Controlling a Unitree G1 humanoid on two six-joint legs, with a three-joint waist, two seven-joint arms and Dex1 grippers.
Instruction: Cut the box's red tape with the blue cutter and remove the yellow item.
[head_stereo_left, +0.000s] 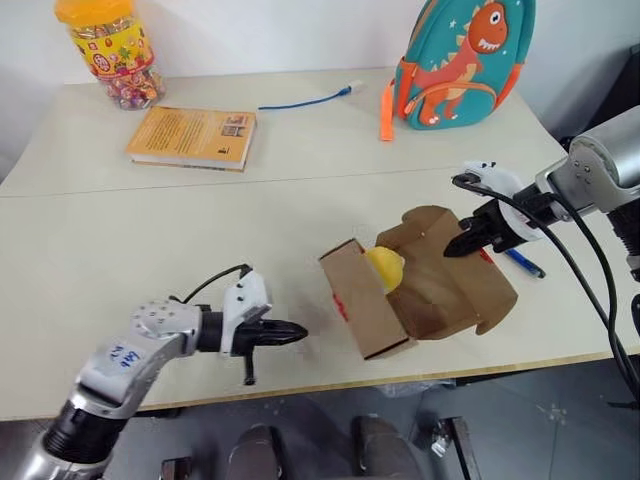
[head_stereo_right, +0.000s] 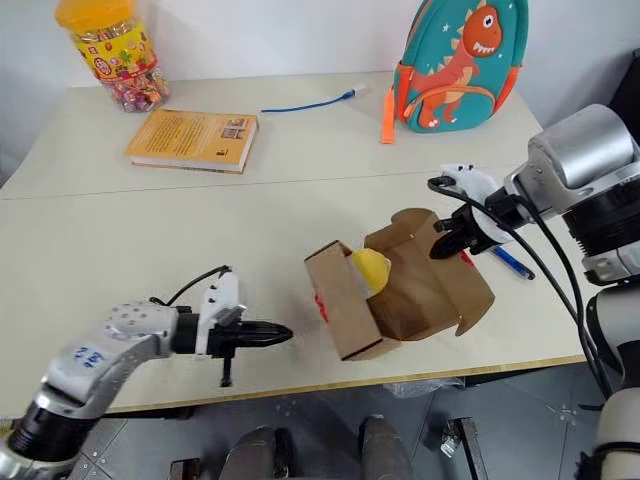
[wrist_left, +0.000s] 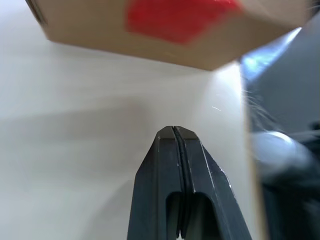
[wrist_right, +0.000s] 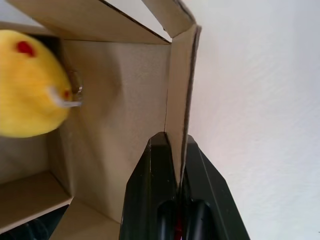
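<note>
Behind box (head_stereo_left: 430, 285): book (head_stereo_left: 193, 137), backpack (head_stereo_left: 460, 62)

yellow item (head_stereo_left: 385, 266) inside open box (head_stereo_left: 440, 290)

No legible text anywhere: markings on the orange-yellow paperback book (head_stereo_left: 192, 137) and yellow-lidded plastic candy jar (head_stereo_left: 108, 50) are staying unreadable.

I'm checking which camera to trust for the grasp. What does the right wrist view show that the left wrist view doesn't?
Right wrist view: the right gripper, jaws shut on a flap of the box, and the yellow item inside the open box. Left wrist view: the left gripper, jaws shut and empty above the table, facing the red tape. Both show the box's brown cardboard.
</note>
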